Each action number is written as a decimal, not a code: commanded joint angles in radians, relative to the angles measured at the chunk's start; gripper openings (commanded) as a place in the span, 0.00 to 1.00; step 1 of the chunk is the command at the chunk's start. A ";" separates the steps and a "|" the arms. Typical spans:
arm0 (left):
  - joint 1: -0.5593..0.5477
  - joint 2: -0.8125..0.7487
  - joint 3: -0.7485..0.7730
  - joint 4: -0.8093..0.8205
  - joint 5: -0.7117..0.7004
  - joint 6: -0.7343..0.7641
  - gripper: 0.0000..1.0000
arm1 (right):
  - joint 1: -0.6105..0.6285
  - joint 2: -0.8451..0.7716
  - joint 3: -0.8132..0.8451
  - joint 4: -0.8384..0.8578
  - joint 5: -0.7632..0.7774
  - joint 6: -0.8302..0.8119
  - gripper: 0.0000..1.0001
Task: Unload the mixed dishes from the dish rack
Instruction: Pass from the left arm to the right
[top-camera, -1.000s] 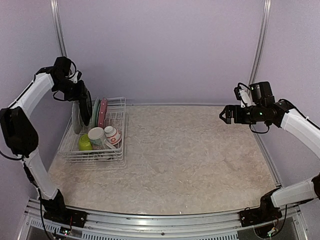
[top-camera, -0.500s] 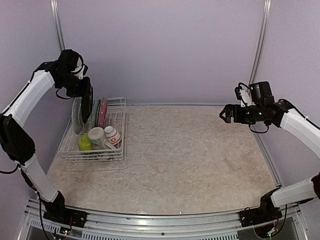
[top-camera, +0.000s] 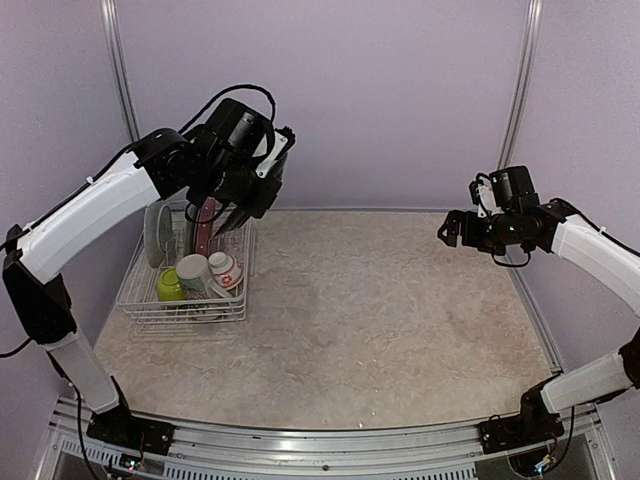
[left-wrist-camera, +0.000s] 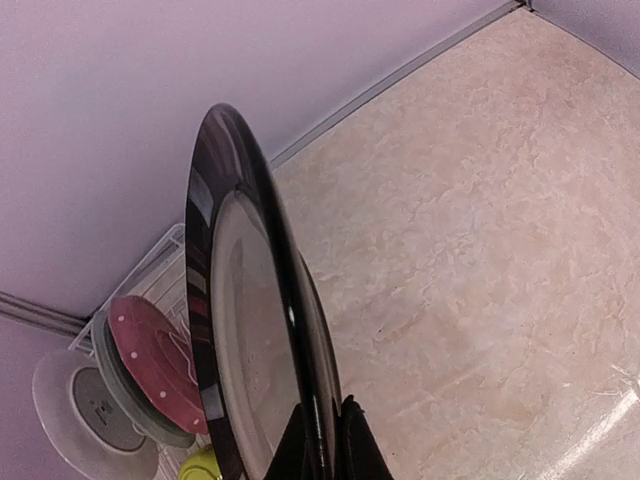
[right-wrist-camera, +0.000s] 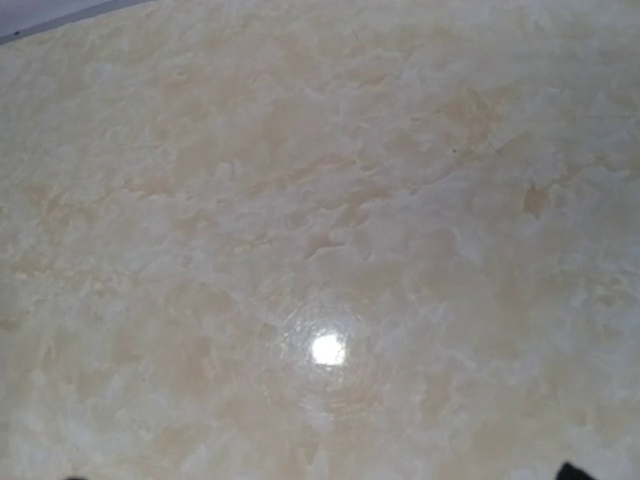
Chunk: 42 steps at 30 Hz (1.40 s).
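Bright, even, diffuse from above; throws only faint shadows around the dish rack; leaves a round glare spot on the table in the right wrist view, soft-focused there; streaks white highlights along the black plate at its rim.

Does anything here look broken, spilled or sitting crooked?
Nothing stands out. The black plate is out of the dish rack only because the left fingers pinch its rim, holding it on edge in the air. The other plates stand in the rack's slots, and the table shows no spills or shards.
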 joint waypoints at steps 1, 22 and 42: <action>-0.070 0.037 0.024 0.257 -0.286 0.218 0.00 | 0.009 0.007 0.016 0.024 -0.050 0.050 1.00; -0.286 0.047 -0.508 0.775 -0.223 0.399 0.00 | 0.092 0.334 0.149 0.383 -0.540 0.446 1.00; -0.389 0.193 -0.510 0.810 -0.294 0.497 0.00 | 0.234 0.483 0.169 0.365 -0.501 0.451 0.74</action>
